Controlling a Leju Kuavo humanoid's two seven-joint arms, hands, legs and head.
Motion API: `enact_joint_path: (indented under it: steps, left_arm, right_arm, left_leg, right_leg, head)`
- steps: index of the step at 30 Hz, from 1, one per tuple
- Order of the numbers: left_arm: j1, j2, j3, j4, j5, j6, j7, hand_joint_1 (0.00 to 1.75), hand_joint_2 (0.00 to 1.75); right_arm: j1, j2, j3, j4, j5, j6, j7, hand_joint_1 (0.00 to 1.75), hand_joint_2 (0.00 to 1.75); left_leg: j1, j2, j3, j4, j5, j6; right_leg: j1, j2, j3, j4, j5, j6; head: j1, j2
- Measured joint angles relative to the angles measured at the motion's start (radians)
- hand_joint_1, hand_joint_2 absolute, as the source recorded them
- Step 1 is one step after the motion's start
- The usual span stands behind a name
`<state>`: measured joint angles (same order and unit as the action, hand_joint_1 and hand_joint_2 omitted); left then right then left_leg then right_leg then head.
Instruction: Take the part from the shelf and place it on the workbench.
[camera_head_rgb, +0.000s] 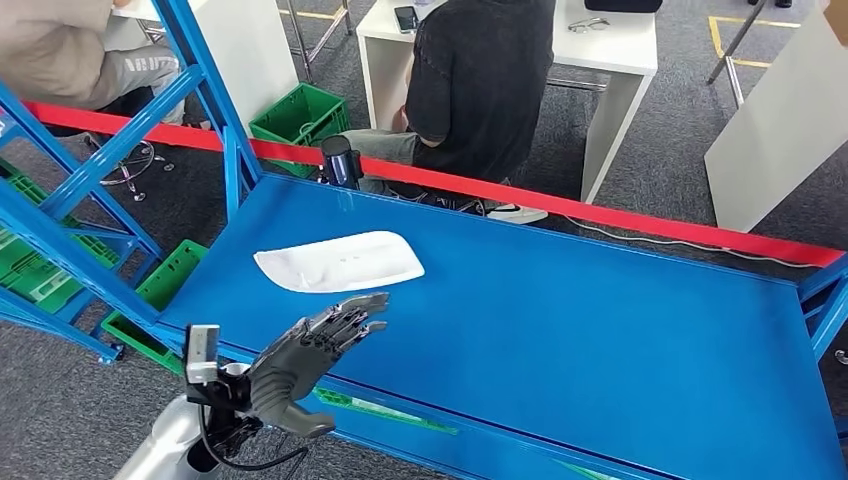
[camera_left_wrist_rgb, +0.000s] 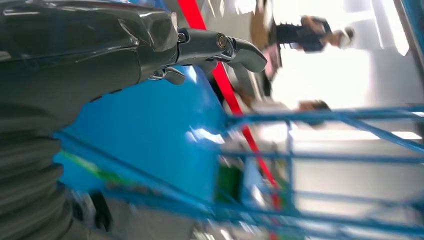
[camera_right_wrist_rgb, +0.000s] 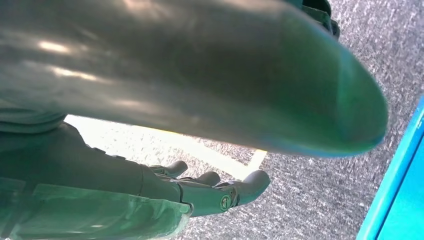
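Right now the left hand (camera_head_rgb: 315, 345) is raised over the near edge of the blue shelf (camera_head_rgb: 560, 330), fingers spread and slightly curled, holding nothing. Just beyond its fingertips, apart from them, the white part (camera_head_rgb: 340, 261) lies flat on the shelf surface, a shallow tray-like piece with rounded corners. No writing can be read on the part; a green strip (camera_head_rgb: 385, 410) runs along the shelf's front edge just to the right of the hand, and whatever is printed on it is too small to make out. In the left wrist view the hand (camera_left_wrist_rgb: 150, 55) reaches out over the blue surface, empty, the rest blurred. The right hand (camera_right_wrist_rgb: 200, 192) hangs low above grey carpet, its fingers loosely extended with nothing in them, the blue shelf edge off to one side. Farther past the part, a red rail (camera_head_rgb: 600, 212) runs along the shelf's back, and behind it a person in a dark shirt (camera_head_rgb: 480, 85) sits at a white table (camera_head_rgb: 625, 60). A green crate (camera_head_rgb: 300, 115) stands on the floor beyond the rail.
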<state>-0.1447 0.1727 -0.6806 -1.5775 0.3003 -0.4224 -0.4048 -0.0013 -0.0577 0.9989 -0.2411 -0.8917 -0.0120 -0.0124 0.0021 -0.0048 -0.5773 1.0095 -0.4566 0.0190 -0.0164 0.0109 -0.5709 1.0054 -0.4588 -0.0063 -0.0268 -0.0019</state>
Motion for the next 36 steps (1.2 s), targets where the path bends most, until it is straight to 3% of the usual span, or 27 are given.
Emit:
enact_joint_path:
  steps: [3, 5, 8, 9, 10, 11, 13, 15, 18, 20, 23, 24, 25, 26, 28, 30, 34, 36]
  left_arm:
    - [0.002, 0.004, -0.002, -0.009, -0.220, 0.138, -0.023, 0.00, 1.75]
    - [-0.001, 0.006, -0.004, -0.012, -0.320, 0.210, -0.031, 0.00, 1.75]
    - [-0.007, 0.002, -0.010, -0.012, -0.369, 0.270, -0.024, 0.00, 1.75]
    - [-0.007, -0.001, -0.011, -0.009, -0.335, 0.266, -0.013, 0.00, 1.75]
    - [-0.008, -0.006, -0.012, -0.004, -0.274, 0.254, 0.002, 0.00, 1.75]
    - [-0.010, -0.012, -0.012, 0.003, -0.203, 0.239, 0.019, 0.00, 1.75]
    - [-0.012, -0.024, -0.012, 0.017, -0.081, 0.222, 0.049, 0.00, 1.75]
    - [-0.015, -0.029, -0.012, 0.027, -0.029, 0.225, 0.063, 0.00, 1.75]
    - [-0.019, -0.029, -0.015, 0.035, -0.047, 0.259, 0.044, 0.00, 1.75]
    - [-0.023, -0.027, -0.017, 0.039, -0.107, 0.308, 0.019, 0.00, 1.75]
    - [-0.031, -0.026, -0.023, 0.046, -0.275, 0.432, -0.026, 0.00, 1.75]
    - [-0.032, -0.026, -0.026, 0.049, -0.338, 0.478, -0.037, 0.00, 1.75]
    - [-0.033, -0.025, -0.030, 0.053, -0.399, 0.520, -0.044, 0.00, 1.75]
    - [-0.036, -0.025, -0.036, 0.057, -0.456, 0.559, -0.049, 0.00, 1.75]
    - [-0.047, -0.022, -0.049, 0.065, -0.543, 0.616, -0.052, 0.00, 1.75]
    - [-0.063, -0.021, -0.065, 0.072, -0.595, 0.646, -0.052, 0.00, 1.75]
    - [-0.080, -0.019, -0.094, 0.086, -0.666, 0.672, -0.045, 0.00, 1.75]
    - [-0.091, -0.019, -0.110, 0.093, -0.708, 0.684, -0.035, 0.00, 1.75]
  right_arm:
    - [0.001, 0.003, 0.002, 0.000, -0.003, -0.002, 0.000, 0.00, 0.00]
    - [0.000, 0.004, 0.004, 0.000, -0.004, -0.004, 0.000, 0.00, 0.00]
    - [0.000, 0.004, 0.010, 0.000, -0.002, -0.010, 0.000, 0.00, 0.00]
    - [0.000, 0.004, 0.013, 0.000, -0.002, -0.010, 0.000, 0.00, 0.00]
    - [-0.001, 0.003, 0.016, 0.000, -0.002, -0.010, 0.000, 0.00, 0.00]
    - [-0.001, 0.003, 0.020, 0.000, -0.002, -0.010, 0.000, 0.00, 0.00]
    - [-0.005, 0.000, 0.027, 0.000, -0.002, -0.011, 0.001, 0.00, 0.00]
    - [-0.007, -0.001, 0.032, 0.000, -0.002, -0.012, 0.003, 0.00, 0.00]
    - [-0.007, -0.002, 0.043, 0.000, -0.002, -0.012, 0.011, 0.00, 0.00]
    - [-0.008, -0.004, 0.050, 0.000, -0.002, -0.012, 0.014, 0.00, 0.00]
    - [-0.010, -0.005, 0.059, 0.000, 0.000, -0.006, 0.015, 0.00, 0.00]
    - [-0.011, -0.006, 0.062, 0.000, 0.001, -0.003, 0.014, 0.00, 0.00]
    - [-0.012, -0.006, 0.066, 0.000, 0.003, 0.000, 0.013, 0.00, 0.00]
    - [-0.012, -0.007, 0.071, 0.000, 0.005, 0.001, 0.013, 0.00, 0.00]
    - [-0.015, -0.008, 0.078, 0.000, 0.008, 0.002, 0.012, 0.00, 0.00]
    - [-0.019, -0.007, 0.083, 0.000, 0.011, 0.002, 0.012, 0.00, 0.00]
    - [-0.024, -0.006, 0.091, 0.000, 0.014, 0.002, 0.012, 0.00, 0.00]
    - [-0.025, -0.007, 0.097, 0.000, 0.015, 0.002, 0.012, 0.00, 0.00]
  left_leg:
    - [-0.004, 0.001, 0.007, -0.021, 0.003, 0.010]
    - [0.001, 0.003, 0.017, -0.039, 0.016, 0.021]
    - [0.000, 0.004, 0.020, -0.046, 0.023, 0.028]
    - [0.000, 0.004, 0.019, -0.046, 0.023, 0.028]
    - [0.000, 0.004, 0.018, -0.045, 0.023, 0.028]
    - [0.000, 0.003, 0.018, -0.044, 0.022, 0.027]
    - [0.000, 0.002, 0.017, -0.036, 0.018, 0.020]
    - [-0.004, 0.002, 0.013, -0.023, 0.010, 0.009]
    - [-0.003, 0.002, 0.008, -0.016, 0.005, -0.002]
    - [0.002, 0.003, -0.007, 0.015, -0.018, -0.011]
    - [0.008, 0.003, -0.089, 0.193, -0.107, -0.026]
    - [0.009, 0.003, -0.117, 0.252, -0.127, -0.028]
    - [0.010, 0.003, -0.130, 0.279, -0.128, -0.028]
    - [0.010, 0.003, -0.124, 0.265, -0.110, -0.026]
    - [0.008, 0.003, -0.062, 0.136, -0.042, -0.014]
    - [0.002, 0.003, -0.004, 0.019, -0.005, 0.000]
    - [-0.005, 0.004, 0.013, -0.023, 0.001, 0.015]
    - [-0.001, 0.006, 0.023, -0.040, 0.013, 0.025]
  right_leg:
    - [-0.001, -0.002, -0.004, -0.002, 0.002, 0.014]
    - [0.000, -0.003, -0.024, 0.036, -0.019, 0.016]
    - [0.000, -0.004, -0.111, 0.221, -0.096, 0.007]
    - [-0.001, -0.004, -0.136, 0.270, -0.110, 0.009]
    - [-0.002, -0.004, -0.144, 0.285, -0.109, 0.015]
    - [-0.004, -0.005, -0.131, 0.258, -0.093, 0.025]
    - [-0.008, -0.007, -0.065, 0.118, -0.040, 0.042]
    - [-0.008, -0.007, -0.015, 0.017, -0.006, 0.039]
    - [-0.006, -0.006, -0.007, 0.003, 0.001, 0.017]
    - [-0.010, -0.006, -0.005, 0.001, 0.004, 0.006]
    - [-0.010, -0.006, -0.005, 0.000, 0.003, -0.002]
    - [-0.009, -0.007, -0.005, 0.000, 0.003, -0.003]
    - [-0.008, -0.006, -0.005, 0.000, 0.003, -0.003]
    - [-0.007, -0.006, -0.004, 0.000, 0.003, -0.003]
    - [-0.005, -0.004, -0.001, 0.000, 0.003, -0.002]
    - [-0.001, -0.004, -0.003, 0.001, 0.003, 0.001]
    - [0.000, -0.006, -0.010, 0.000, 0.005, 0.018]
    - [0.001, -0.006, -0.035, 0.054, -0.023, 0.018]
  head:
    - [0.000, 0.000]
    - [0.001, 0.000]
    - [0.004, 0.000]
    - [0.004, 0.000]
    - [0.004, 0.000]
    - [0.004, 0.000]
    - [0.004, 0.000]
    - [0.003, 0.000]
    - [0.002, 0.000]
    - [0.001, 0.000]
    - [0.000, 0.000]
    - [0.000, 0.000]
    - [0.000, 0.000]
    - [0.000, 0.000]
    - [0.000, 0.000]
    - [0.000, 0.000]
    - [0.000, 0.000]
    - [0.002, 0.000]
